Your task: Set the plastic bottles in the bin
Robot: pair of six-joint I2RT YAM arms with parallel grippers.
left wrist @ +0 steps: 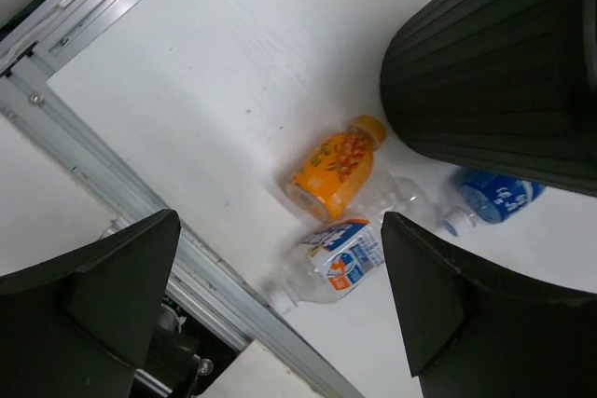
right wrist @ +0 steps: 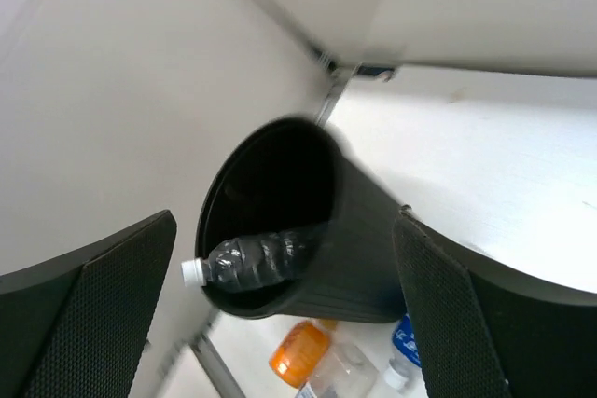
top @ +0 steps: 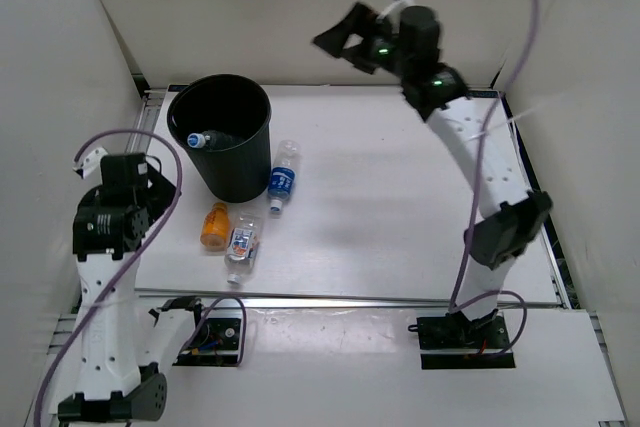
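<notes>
The black bin (top: 235,172) stands at the back left of the table, with the plain clear bottle (top: 200,139) lying inside against its rim. The blue-label bottle (top: 283,179), the orange bottle (top: 214,225) and the white-blue-red label bottle (top: 243,245) lie on the table beside the bin's base. My left gripper (left wrist: 278,223) is open and empty, above and left of the orange bottle (left wrist: 338,165) and the white-blue-red label bottle (left wrist: 345,258). My right gripper (top: 345,35) is open and empty, raised high to the right of the bin (right wrist: 354,267), looking into it at the clear bottle (right wrist: 261,258).
White walls close in the table on the left, back and right. A metal rail (left wrist: 103,174) runs along the table's front and left edges. The bin's ribbed wall (left wrist: 504,72) stands right behind the bottles.
</notes>
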